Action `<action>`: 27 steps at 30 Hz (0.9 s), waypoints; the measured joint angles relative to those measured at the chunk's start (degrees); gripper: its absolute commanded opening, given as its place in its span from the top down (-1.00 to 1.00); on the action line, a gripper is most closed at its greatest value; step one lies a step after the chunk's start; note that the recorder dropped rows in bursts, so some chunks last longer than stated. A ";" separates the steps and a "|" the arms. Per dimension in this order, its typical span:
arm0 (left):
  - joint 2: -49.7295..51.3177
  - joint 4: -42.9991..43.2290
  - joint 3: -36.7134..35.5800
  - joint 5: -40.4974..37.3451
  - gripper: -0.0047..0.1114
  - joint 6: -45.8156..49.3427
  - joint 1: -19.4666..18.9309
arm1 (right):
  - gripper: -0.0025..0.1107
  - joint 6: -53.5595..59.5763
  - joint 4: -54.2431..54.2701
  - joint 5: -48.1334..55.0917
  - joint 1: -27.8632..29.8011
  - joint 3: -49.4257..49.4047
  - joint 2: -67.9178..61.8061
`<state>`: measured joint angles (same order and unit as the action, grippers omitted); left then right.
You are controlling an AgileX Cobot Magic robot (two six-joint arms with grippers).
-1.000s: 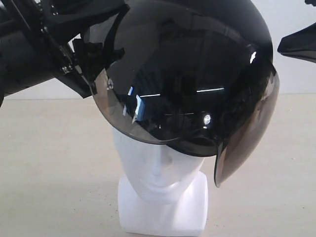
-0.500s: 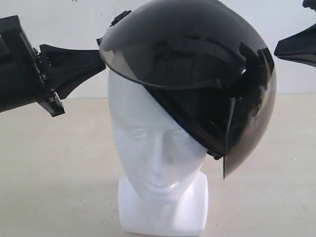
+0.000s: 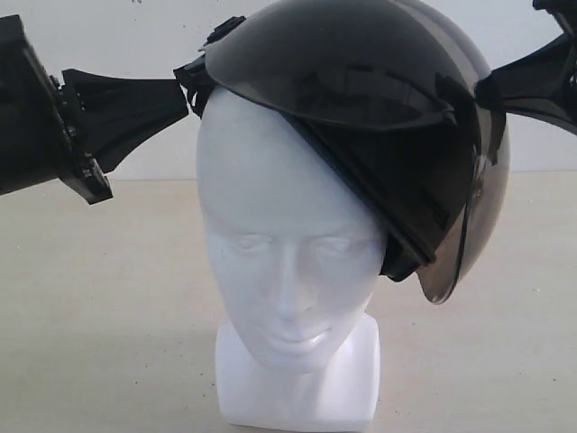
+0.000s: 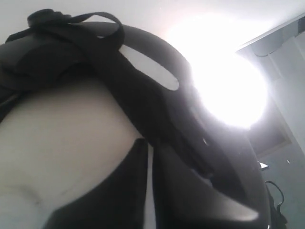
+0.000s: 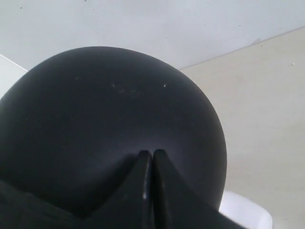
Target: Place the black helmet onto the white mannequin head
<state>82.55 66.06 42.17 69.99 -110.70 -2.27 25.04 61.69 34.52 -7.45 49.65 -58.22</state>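
Black helmet (image 3: pixel 361 99) sits on the white head (image 3: pixel 270 207), but crooked. The crown is covered and the shell is tipped toward the right arm's side. One edge rides high above the brow; the other hangs past the cheek with the tinted visor (image 3: pixel 451 271). Face fully bare. Head upright on the beige worktop (image 3: pixel 90 316).

Left gripper (image 3: pixel 183 87): fingers together, tip at the helmet's raised edge by the strap. Whether it nips the strap I cannot tell; the wrist view is too close and washed by glare.

Right gripper (image 3: pixel 485 90): fingers together, tips pressed on the shell.

Judgement: placement mostly done. Left to do: level and seat the helmet, then withdraw both arms.
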 measured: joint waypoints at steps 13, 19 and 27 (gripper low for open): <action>-6.72 7.97 0.00 -0.10 0.84 -1.66 -8.42 | 0.96 -0.13 0.11 -1.49 -0.64 0.00 0.27; -8.58 9.18 0.27 -0.10 0.84 -2.02 -8.53 | 0.96 -0.98 0.11 -2.24 -1.09 0.00 0.27; -9.75 9.43 5.65 -0.22 0.84 -3.03 -8.53 | 0.96 -2.15 -0.26 -4.52 -1.09 0.00 2.28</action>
<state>72.80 75.49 47.82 69.77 -113.73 -10.80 22.89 61.43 30.00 -8.54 49.65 -55.94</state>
